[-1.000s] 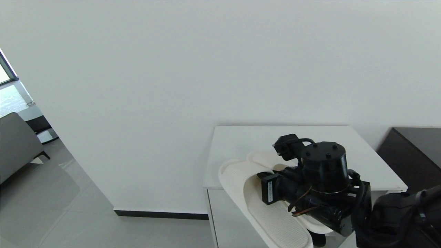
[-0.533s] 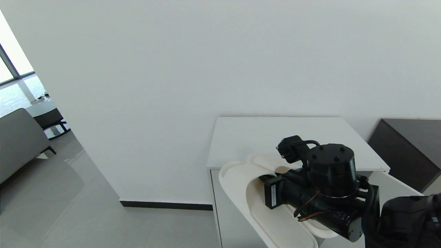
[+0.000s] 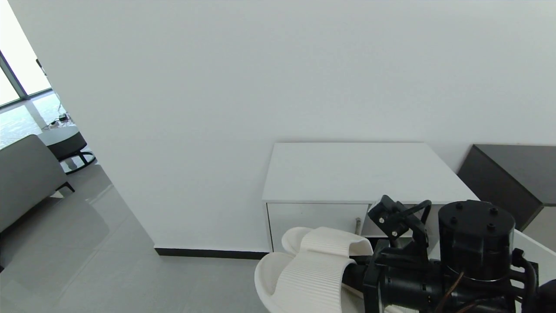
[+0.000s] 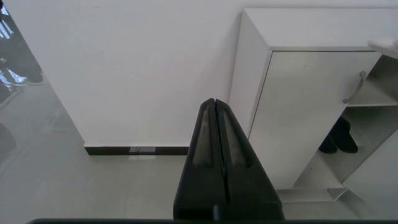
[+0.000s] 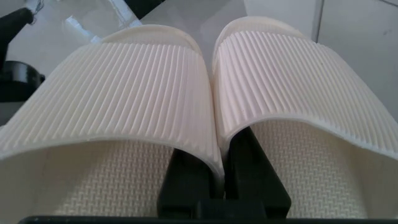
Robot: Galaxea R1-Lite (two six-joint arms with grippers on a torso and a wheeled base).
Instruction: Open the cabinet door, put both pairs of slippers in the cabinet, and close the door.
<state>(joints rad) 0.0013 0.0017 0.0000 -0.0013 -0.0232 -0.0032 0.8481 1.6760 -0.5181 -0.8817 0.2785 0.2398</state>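
Setting: home interior, entrance or living area. Evidence is listed below.
- A low white laminate shoe cabinet is set against a plain white wall, just ahead of the right gripper; dark shoes are seen inside it.
- A pair of cream ribbed slippers is clamped by that gripper.
- Well off to its left, a grey upholstered sofa, a round dark side table and a tall window are seen over glossy grey floor tiles.
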